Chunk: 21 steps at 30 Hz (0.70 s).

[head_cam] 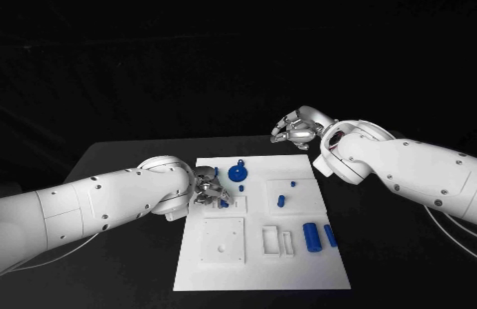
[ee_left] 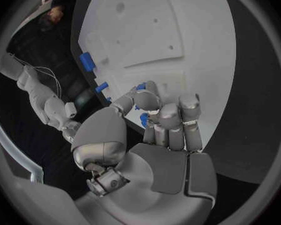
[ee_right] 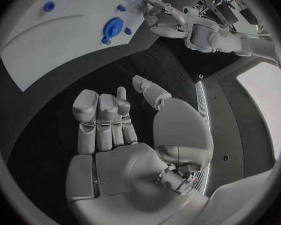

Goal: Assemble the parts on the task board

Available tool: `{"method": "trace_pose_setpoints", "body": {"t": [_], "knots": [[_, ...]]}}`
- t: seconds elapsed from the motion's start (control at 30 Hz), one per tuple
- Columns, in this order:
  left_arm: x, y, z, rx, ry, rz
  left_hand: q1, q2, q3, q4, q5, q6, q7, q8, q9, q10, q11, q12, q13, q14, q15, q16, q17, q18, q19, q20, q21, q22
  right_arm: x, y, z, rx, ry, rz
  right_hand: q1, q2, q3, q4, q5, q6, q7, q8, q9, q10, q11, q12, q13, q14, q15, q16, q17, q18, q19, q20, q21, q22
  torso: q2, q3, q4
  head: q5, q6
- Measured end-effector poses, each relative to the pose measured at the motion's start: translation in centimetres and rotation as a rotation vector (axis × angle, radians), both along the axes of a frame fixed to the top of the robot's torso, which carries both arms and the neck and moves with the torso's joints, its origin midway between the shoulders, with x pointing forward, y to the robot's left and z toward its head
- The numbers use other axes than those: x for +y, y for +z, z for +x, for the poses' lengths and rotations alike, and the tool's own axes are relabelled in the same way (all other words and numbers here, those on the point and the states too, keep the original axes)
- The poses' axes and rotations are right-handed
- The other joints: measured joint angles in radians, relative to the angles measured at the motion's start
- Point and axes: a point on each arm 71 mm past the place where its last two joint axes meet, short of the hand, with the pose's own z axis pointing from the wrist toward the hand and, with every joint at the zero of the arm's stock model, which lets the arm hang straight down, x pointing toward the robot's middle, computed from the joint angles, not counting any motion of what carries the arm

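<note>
Your left robot hand (head_cam: 209, 187) pinches a small blue part (ee_left: 143, 119) over the board's (head_cam: 260, 267) left edge, likely ready for seating it, while your right robot hand (head_cam: 296, 131) hangs empty, fingers loosely apart, off the far right corner.

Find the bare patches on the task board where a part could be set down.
Free: the task board's near strip, below the square plate. Crowded: around the left hand and round blue part; the two blue cylinders fill the right edge.
</note>
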Motion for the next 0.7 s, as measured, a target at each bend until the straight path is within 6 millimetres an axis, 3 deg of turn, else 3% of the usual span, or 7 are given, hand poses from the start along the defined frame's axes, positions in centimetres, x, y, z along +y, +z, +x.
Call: {"method": "trace_pose_setpoints", "body": {"t": [0.33,0.6,0.7], "knots": [[-0.14,0.1,0.15,0.011,-0.008,0.009,0.002,0.002,-0.007,-0.006,0.0,0.0,0.0,-0.003,0.001,0.0,0.0,0.0,-0.002,0.0,0.0,0.0,-0.001,0.001,0.0,0.0,0.0,0.0,0.11,-0.1,-0.01,0.004,0.004,-0.001,0.0,0.0,0.0,0.0,0.0,-0.001,0.005,0.0,0.0,0.0,0.0,0.0,0.0,0.0,0.0,0.0,0.0,0.0,0.0,0.0,0.0,0.0,-0.001,0.0004,0.0012,-0.002,-0.003],[-0.18,0.09,0.15,0.011,-0.009,0.01,0.007,0.0,-0.029,0.015,0.0,0.0,0.0,0.001,0.001,0.0,0.0,0.004,-0.005,-0.001,-0.001,0.004,-0.004,0.005,0.0,0.0,0.0,-0.003,0.13,-0.12,0.0,0.005,0.005,-0.001,0.0,0.0,0.0,0.0,0.0,-0.001,0.005,0.0,0.0,0.0,0.0,0.0,0.0,0.0,0.0,0.0,0.0,0.0,0.0,0.0,0.0,0.0,-0.002,0.0001,0.0023,-0.002,-0.002],[-0.17,0.06,0.14,0.011,-0.009,0.011,-0.006,-0.021,-0.032,0.034,0.0,0.0,0.0,0.003,0.0,0.0,0.0,0.004,-0.008,-0.001,-0.001,0.004,-0.006,0.006,0.0,0.0,0.0,-0.005,0.13,-0.13,0.01,0.005,0.005,-0.002,0.0,0.0,0.0,0.0,0.0,-0.001,0.004,0.0,0.001,0.0,0.0,0.0,0.0,0.0,0.0,-0.003,0.0,0.0,0.0,0.0,0.0,0.0,-0.002,0.0,0.0024,-0.003,-0.002]]}}
